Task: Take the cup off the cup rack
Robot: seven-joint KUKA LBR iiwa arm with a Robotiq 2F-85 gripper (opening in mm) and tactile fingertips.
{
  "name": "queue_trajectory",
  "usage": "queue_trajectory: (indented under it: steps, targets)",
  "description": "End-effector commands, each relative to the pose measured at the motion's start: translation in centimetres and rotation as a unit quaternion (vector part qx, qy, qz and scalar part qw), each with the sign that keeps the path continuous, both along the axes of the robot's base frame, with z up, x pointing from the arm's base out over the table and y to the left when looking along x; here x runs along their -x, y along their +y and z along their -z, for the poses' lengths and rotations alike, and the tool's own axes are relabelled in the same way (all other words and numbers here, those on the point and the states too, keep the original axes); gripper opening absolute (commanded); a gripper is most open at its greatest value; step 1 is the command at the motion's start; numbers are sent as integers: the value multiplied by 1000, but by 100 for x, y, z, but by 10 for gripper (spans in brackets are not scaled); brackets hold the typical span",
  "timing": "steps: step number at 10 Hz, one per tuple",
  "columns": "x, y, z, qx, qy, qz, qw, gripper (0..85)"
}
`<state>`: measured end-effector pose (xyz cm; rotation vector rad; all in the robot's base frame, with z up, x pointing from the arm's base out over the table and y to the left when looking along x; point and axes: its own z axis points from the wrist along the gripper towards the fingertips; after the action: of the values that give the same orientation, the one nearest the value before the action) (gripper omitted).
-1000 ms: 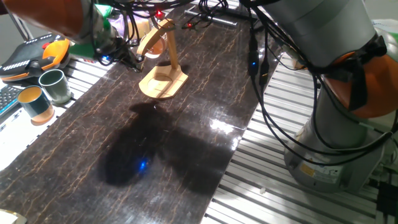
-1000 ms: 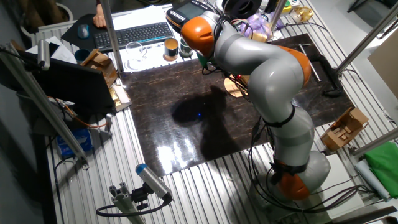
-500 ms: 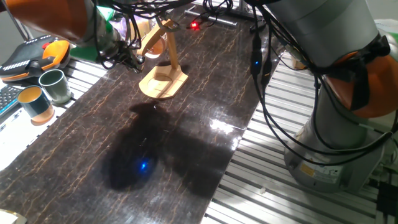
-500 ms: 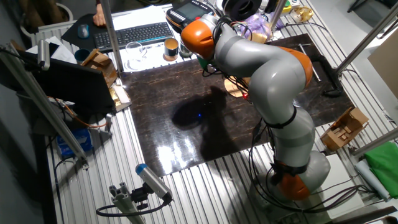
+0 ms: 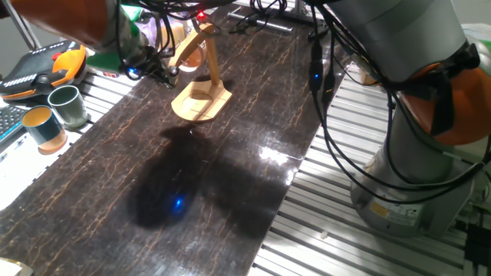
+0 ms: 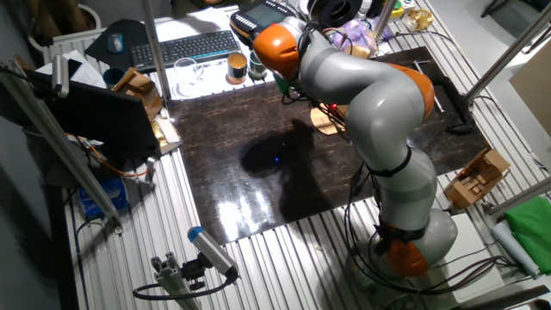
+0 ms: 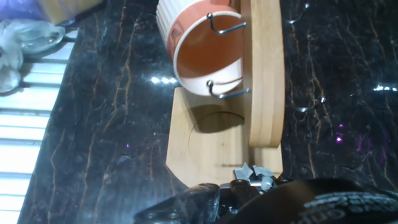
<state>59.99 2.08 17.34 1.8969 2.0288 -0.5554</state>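
Hand view: cup (image 7: 202, 53) on cup rack (image 7: 264, 74)

tool (image 5: 165, 73) still, red light moved

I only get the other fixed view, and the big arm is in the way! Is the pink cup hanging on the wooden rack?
Observer: Yes. In the hand view the cup hangs on the cup rack. Two wire hooks show in front of it, and its open mouth faces the camera.
Operator: Is the robot grabbing it?
Observer: No. In one fixed view the gripper sits beside the rack. In the hand view nothing is clamped on the cup. The jaws are shut.
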Motion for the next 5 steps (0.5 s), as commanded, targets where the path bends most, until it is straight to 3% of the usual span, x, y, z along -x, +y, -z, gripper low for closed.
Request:
queue_trajectory:
  steps: [1, 2, 3, 4, 5]
  targets:
    - [4, -15, 4, -2, 9, 4, 1000, 7]
    - [12, -49, 13, -9, 18, 5, 1000, 7]
    - [8, -40, 3, -27, 18, 2, 999, 7]
    - [-4, 6, 15, -31, 11, 9, 999, 7]
    - [-7, 41, 17, -18, 9, 9, 1000, 7]
